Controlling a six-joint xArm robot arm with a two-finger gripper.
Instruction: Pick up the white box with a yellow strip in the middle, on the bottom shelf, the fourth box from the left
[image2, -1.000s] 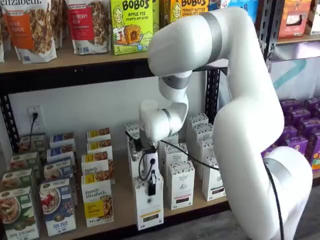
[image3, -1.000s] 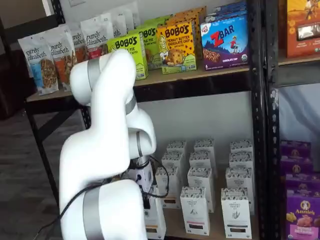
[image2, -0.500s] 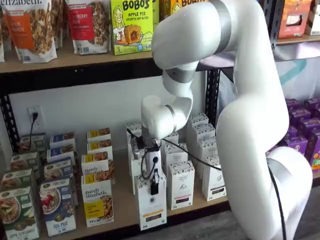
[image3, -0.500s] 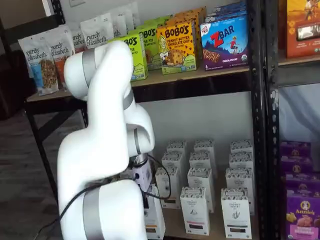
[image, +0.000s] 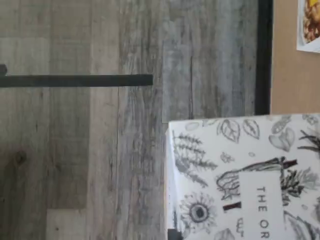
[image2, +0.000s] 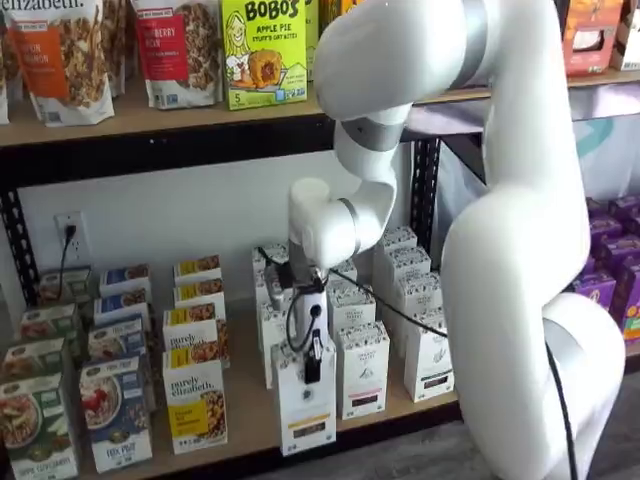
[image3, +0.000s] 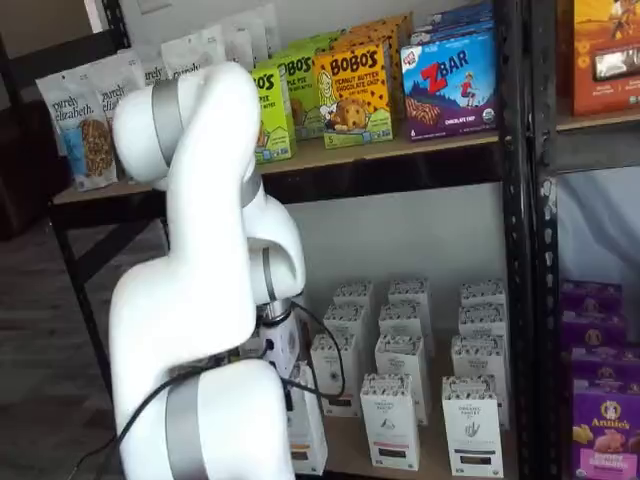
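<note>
The white box, a light, stiff but crushable carton, is being held closed-on near its top by the gripper, best gripped across the narrow sides.

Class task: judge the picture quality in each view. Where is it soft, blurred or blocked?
Wrist view: white box close, its print soft; floor planks clear. In a shelf view, the tool shows against the box, mildly blurred. In a shelf view, the arm blocks the bottom shelf at one side.

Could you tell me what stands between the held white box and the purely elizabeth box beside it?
Nothing: in a shelf view, only bare bottom shelf separates the white box from the purely elizabeth box.
</note>
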